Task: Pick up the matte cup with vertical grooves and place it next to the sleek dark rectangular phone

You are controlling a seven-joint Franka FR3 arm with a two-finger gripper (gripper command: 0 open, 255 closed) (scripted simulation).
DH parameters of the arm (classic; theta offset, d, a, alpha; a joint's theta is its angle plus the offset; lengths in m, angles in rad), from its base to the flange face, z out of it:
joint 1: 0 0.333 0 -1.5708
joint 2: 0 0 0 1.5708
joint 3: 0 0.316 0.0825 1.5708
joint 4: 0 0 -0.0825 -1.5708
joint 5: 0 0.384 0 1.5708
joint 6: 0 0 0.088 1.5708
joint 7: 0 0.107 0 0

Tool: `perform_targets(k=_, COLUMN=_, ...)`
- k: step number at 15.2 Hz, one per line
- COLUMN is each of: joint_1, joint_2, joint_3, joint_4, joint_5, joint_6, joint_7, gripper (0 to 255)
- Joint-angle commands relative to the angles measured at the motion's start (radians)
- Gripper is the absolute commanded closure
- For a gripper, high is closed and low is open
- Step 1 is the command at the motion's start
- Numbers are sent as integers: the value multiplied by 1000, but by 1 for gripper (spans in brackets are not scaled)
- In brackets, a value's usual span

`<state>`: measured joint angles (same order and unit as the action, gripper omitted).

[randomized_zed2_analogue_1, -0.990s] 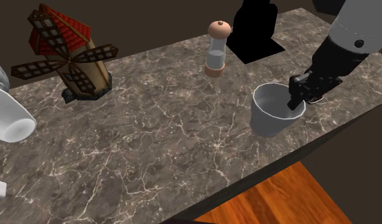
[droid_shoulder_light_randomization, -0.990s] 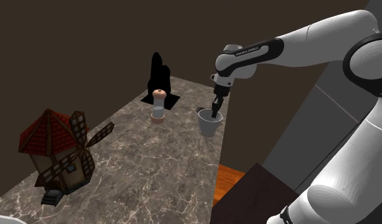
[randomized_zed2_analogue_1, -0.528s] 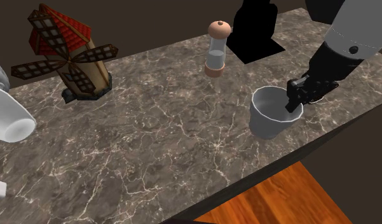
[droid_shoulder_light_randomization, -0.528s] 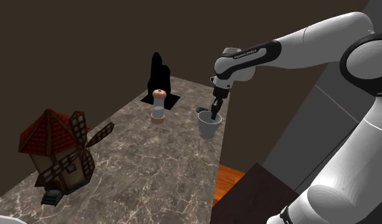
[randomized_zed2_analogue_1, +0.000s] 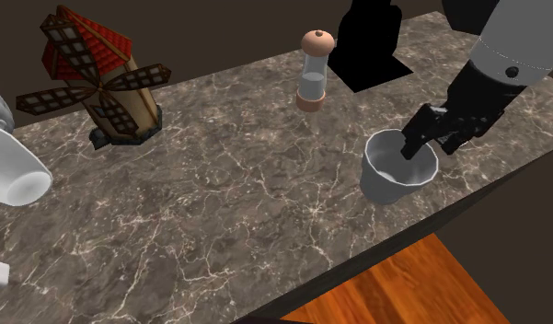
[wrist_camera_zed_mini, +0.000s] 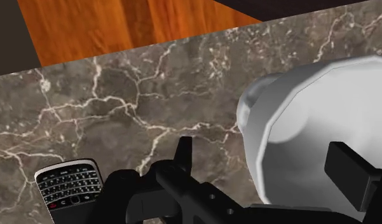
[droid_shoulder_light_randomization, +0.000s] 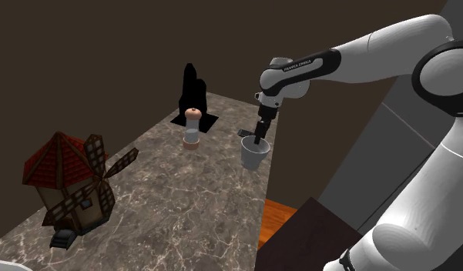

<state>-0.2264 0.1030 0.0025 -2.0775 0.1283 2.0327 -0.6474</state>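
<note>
A plain pale grey cup [randomized_zed2_analogue_1: 396,167] stands upright on the marble counter [randomized_zed2_analogue_1: 228,212], close to its front edge. My black gripper [randomized_zed2_analogue_1: 431,140] hangs over the cup's rim, open. One of its fingers [wrist_camera_zed_mini: 349,173] is inside the cup and the other is outside, with the cup wall between them unclasped. In the shoulder view the cup [droid_shoulder_light_randomization: 253,155] sits right under the gripper [droid_shoulder_light_randomization: 257,138]. A dark phone with a keypad [wrist_camera_zed_mini: 68,184] lies flat on the counter just beside the gripper, a short way from the cup [wrist_camera_zed_mini: 310,121].
A shaker with a tan cap [randomized_zed2_analogue_1: 314,72] stands behind the cup. A red-roofed windmill model [randomized_zed2_analogue_1: 99,78] is far toward the second exterior view's left. A black shape [randomized_zed2_analogue_1: 371,37] stands at the counter's back. An orange wooden floor [randomized_zed2_analogue_1: 403,290] lies below the edge.
The fingers were shut on the cup's rim and have now come apart. Before that the cup shifted slightly toward the second exterior view's left.
</note>
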Motion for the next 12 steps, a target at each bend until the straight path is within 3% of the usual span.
perform_targets(k=1, joint_1=-2, joint_2=-9, joint_3=-2, joint_4=23, joint_5=-2, joint_6=-33, joint_7=1, gripper=0)
perform_targets(k=4, joint_1=-7, joint_2=-29, joint_3=-6, joint_4=95, joint_5=-8, joint_6=-124, joint_7=4, gripper=0)
perform_targets(k=12, joint_1=-7, joint_2=-29, joint_3=-6, joint_4=95, joint_5=-8, joint_6=-124, joint_7=4, gripper=0)
